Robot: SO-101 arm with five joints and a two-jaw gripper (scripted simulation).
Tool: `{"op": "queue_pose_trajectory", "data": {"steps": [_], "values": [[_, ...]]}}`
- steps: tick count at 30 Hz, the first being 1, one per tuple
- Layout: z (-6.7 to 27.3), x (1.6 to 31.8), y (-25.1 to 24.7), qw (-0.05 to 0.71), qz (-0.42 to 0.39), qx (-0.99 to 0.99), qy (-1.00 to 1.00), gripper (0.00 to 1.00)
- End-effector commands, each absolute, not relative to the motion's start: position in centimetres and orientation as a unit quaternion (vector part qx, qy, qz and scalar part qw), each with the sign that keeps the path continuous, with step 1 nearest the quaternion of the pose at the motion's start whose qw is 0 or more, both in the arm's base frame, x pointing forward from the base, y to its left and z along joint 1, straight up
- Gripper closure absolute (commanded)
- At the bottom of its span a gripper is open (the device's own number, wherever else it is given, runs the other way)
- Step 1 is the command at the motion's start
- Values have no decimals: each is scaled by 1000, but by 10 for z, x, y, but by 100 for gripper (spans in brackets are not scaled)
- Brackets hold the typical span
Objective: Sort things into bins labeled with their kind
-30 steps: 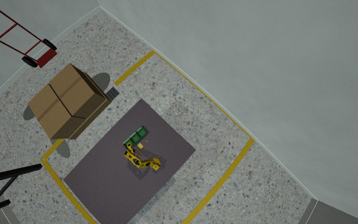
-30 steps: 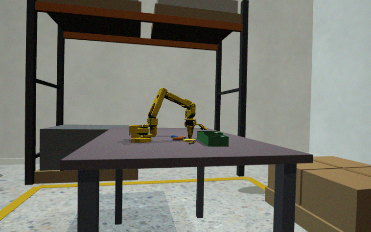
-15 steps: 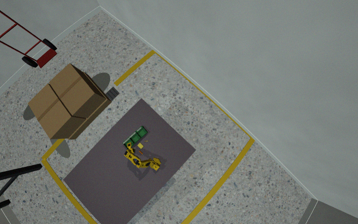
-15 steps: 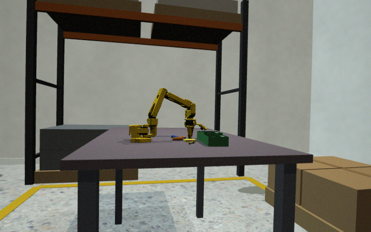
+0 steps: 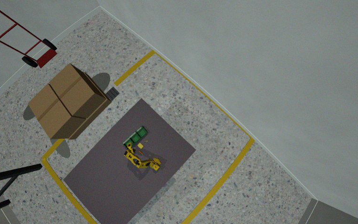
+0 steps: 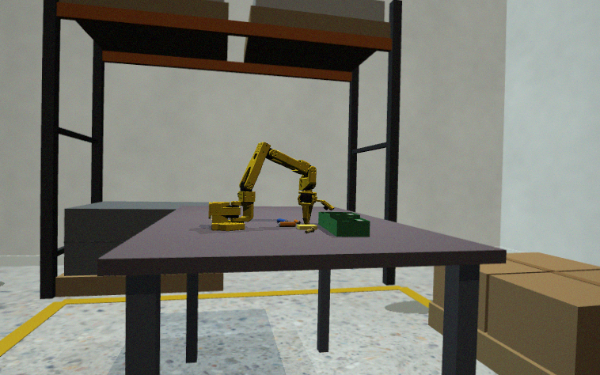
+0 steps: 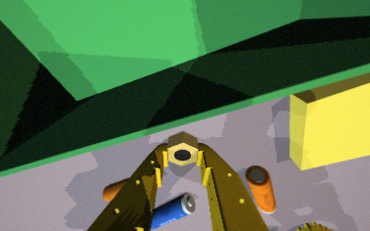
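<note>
My gripper (image 7: 182, 163) (image 6: 305, 217) is shut on a small brass hex nut (image 7: 182, 154), low over the table right beside the green bins (image 7: 127, 54) (image 6: 343, 223) (image 5: 135, 136). In the wrist view a yellow block (image 7: 340, 122) lies to the right against the bin's wall. An orange battery (image 7: 260, 188) lies right of my fingers, a blue battery (image 7: 172, 210) lies under them, and another orange battery (image 7: 115, 190) shows to the left. The bin labels are not readable.
The purple-grey table (image 5: 99, 177) (image 6: 293, 247) carries everything, with the arm's base (image 6: 226, 216) near its middle. A small item (image 6: 310, 229) lies in front of the yellow block. Cardboard boxes (image 5: 66, 101) and a shelf rack (image 6: 51, 139) stand off the table.
</note>
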State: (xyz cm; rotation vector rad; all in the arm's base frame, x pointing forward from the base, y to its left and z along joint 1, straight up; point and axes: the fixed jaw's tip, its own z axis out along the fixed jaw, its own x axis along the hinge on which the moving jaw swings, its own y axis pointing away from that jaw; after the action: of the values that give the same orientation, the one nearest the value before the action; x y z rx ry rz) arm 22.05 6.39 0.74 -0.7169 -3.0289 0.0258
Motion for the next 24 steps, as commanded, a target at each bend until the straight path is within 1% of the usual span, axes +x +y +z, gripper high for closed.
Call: {"op": "queue_pose_trajectory", "data": {"steps": [1,14,24], "values": [[29,228,67,-12,-6,-229,-973,100],[55,226,64,-12,-6,-229,-973,100],[58,225,64,-12,-6,-229,-973,100]]}}
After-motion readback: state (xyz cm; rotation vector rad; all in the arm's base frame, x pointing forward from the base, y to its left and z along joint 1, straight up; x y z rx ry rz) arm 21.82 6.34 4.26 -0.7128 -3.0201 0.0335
